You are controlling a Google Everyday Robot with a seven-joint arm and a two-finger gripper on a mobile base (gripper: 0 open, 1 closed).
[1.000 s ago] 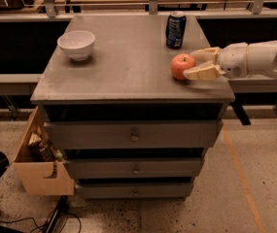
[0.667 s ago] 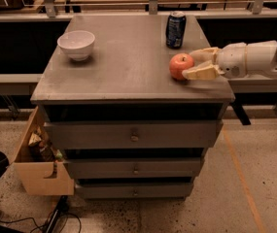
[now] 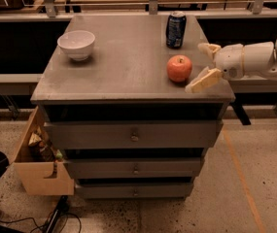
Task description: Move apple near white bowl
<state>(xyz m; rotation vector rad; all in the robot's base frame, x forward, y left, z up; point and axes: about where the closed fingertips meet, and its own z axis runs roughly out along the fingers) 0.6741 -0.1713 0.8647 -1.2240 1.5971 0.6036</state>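
Red apple [image 3: 179, 68], just beside spread pincer [image 3: 205, 64]

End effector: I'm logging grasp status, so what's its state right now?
End effector: open, holding nothing, at the table's right edge just right of the apple.

Apple [image 3: 179, 68]: round, red-orange, upright with its short stem up, resting on the front-right part of the grey cabinet top [image 3: 123, 64]. White bowl [image 3: 76, 43]: small, plain and glossy, upright on a narrow foot, empty as far as visible, at the back-left of the same top. The two are well apart. Gripper [image 3: 196, 67] sits just right of the apple, fingers spread, not clamping it.
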